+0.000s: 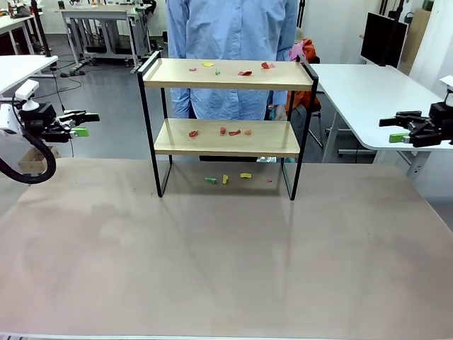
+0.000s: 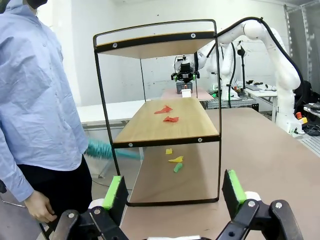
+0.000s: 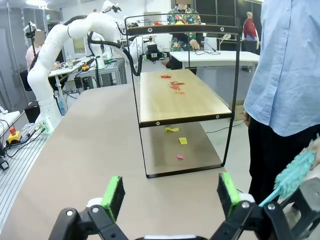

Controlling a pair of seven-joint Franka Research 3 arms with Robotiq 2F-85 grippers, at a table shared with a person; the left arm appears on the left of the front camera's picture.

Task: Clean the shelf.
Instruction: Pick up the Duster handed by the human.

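Shelf (image 1: 226, 138) centre frame, scraps (image 1: 233, 132) on both boards. Left tool (image 1: 85, 124) and right tool (image 1: 391, 130) wide, empty. Best: sweep scraps off open front edge, away from side rails.

The left gripper (image 1: 86, 124) and the right gripper (image 1: 389, 130) hover at opposite sides, pointing toward each other, jaws spread wide, holding nothing.
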